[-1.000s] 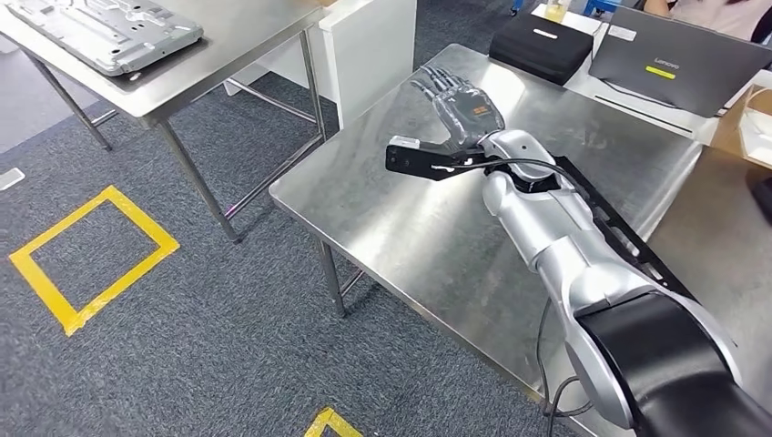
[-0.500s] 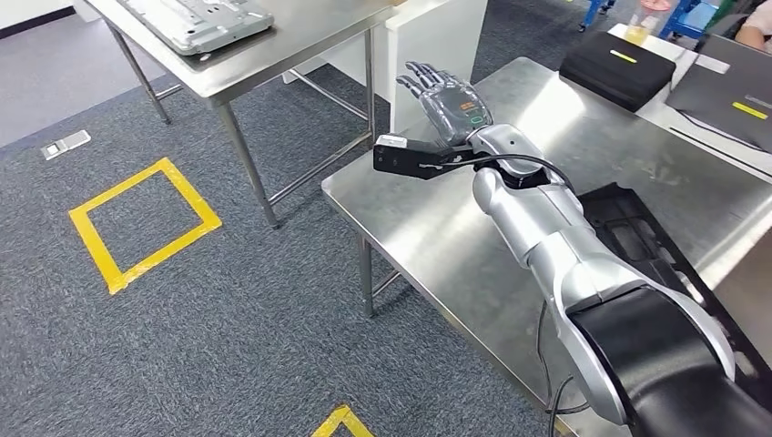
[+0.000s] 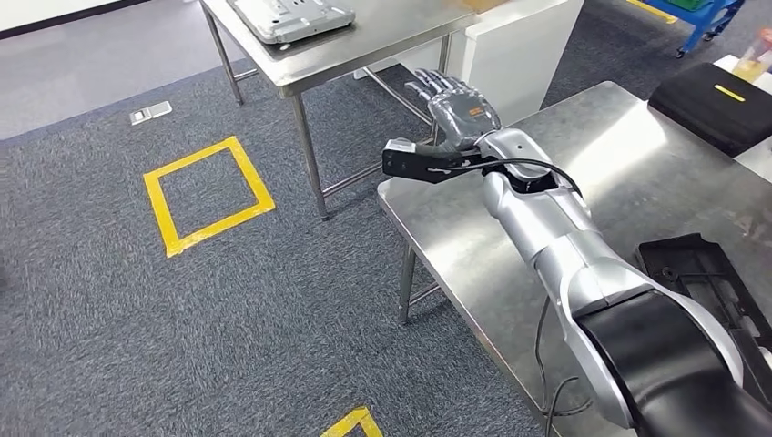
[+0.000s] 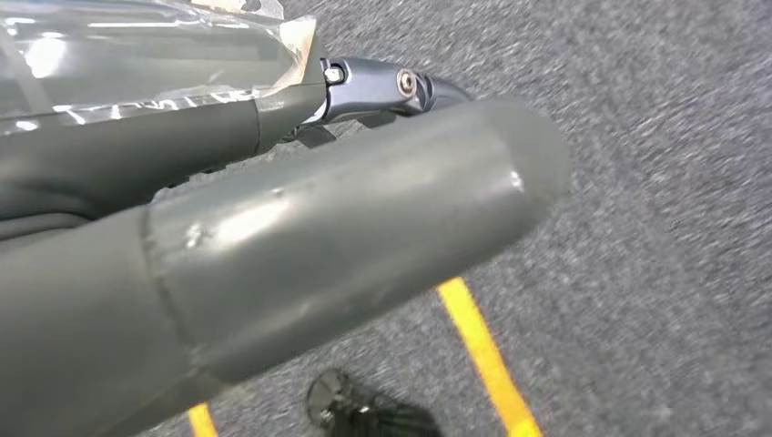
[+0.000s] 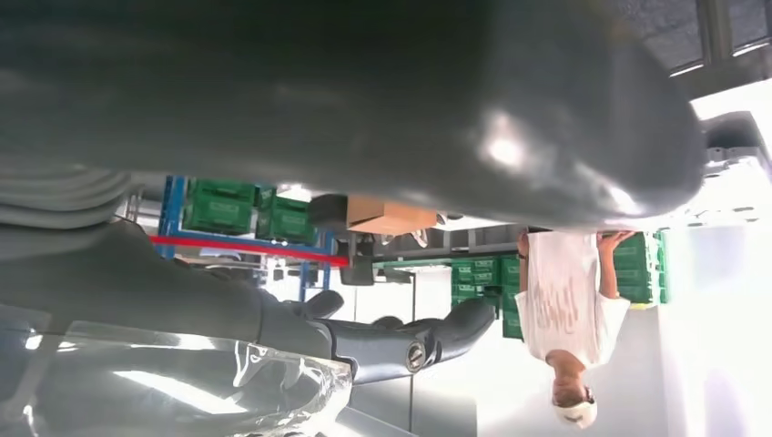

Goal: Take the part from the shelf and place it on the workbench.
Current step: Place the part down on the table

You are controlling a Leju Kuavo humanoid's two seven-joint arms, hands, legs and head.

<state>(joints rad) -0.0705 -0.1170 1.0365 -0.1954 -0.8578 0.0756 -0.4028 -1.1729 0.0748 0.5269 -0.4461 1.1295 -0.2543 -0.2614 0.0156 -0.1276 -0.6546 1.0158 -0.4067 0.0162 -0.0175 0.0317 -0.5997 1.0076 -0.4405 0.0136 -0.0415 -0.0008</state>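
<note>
Yellow tape corner lay on grey carpet at the near edge. Right arm, silver with a black upper cover, ran from near right up and leftward over the near steel table. Black part, a flat moulded tray-like piece, lay on that table at the near right, partly hidden behind the arm. Wrist camera, a black box, stuck out left of the wrist past the table's left edge. Right hand was raised above the table's far-left corner, fingers spread and straight, holding nothing. Yellow taped square sat on the carpet to the left, well apart from the table. Small grey floor plate lay farther back on the left. Second steel table stood far centre, with a grey metal plate lying on it. White cabinet stood just right of that second table. Black case with a yellow label lay at the far right.

Left wrist view: left hand hung over carpet and a yellow tape line; thick thumb close to the lens, fingers mostly hidden, so cannot tell if open or closed.

Right wrist view: a person in a white top stood in the background near green crates.
</note>
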